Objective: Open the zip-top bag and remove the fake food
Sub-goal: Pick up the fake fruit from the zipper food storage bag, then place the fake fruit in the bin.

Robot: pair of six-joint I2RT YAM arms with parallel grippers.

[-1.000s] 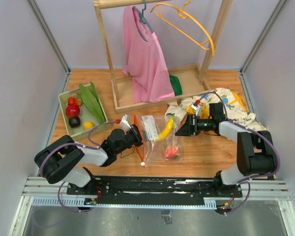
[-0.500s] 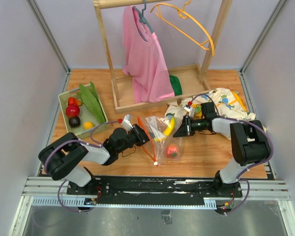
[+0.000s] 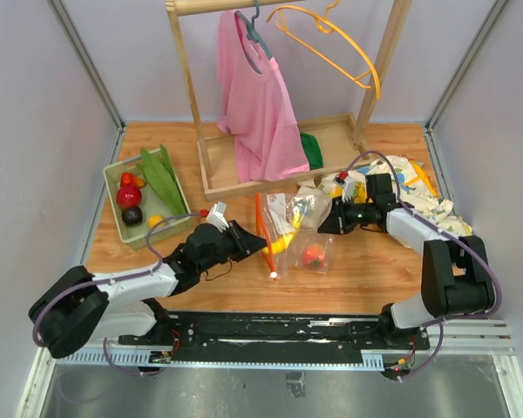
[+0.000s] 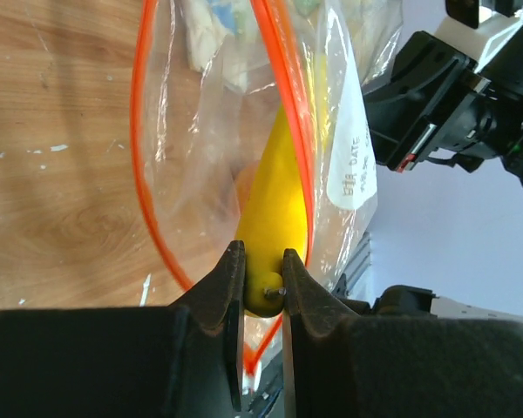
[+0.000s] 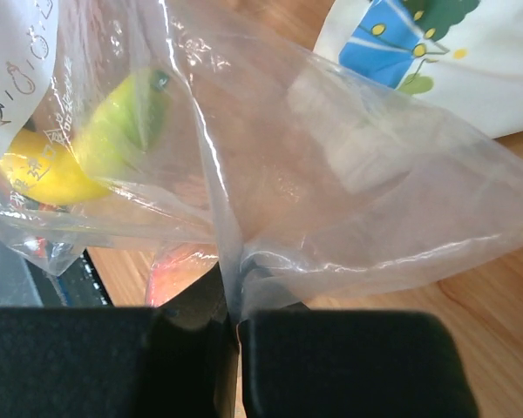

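The zip-top bag point(image 3: 298, 228) lies stretched between both grippers at the table's middle, its orange-red zipper mouth point(image 4: 139, 131) gaping wide toward the left arm. My left gripper point(image 4: 263, 254) reaches through that mouth and is shut on the tip of a yellow banana point(image 4: 275, 196). In the top view this left gripper point(image 3: 260, 247) sits at the bag's left side. My right gripper point(image 5: 236, 305) is shut on a pinch of the bag's clear closed end point(image 5: 331, 200); from above this right gripper point(image 3: 325, 225) is at the bag's right. More fake food shows inside: a red-peach piece point(image 3: 311, 255).
A pale green tray point(image 3: 113, 179) at the left holds several fake fruits and a green leafy piece. Behind stands a wooden rack point(image 3: 186, 78) with a pink shirt point(image 3: 257, 96) and an orange hanger point(image 3: 349, 39). A dinosaur-print cloth point(image 3: 418, 187) lies under the right arm.
The right gripper, open a second ago, has shut on the bag's closed end. The left gripper has stayed at the mouth, and the bag lies much as before between them.
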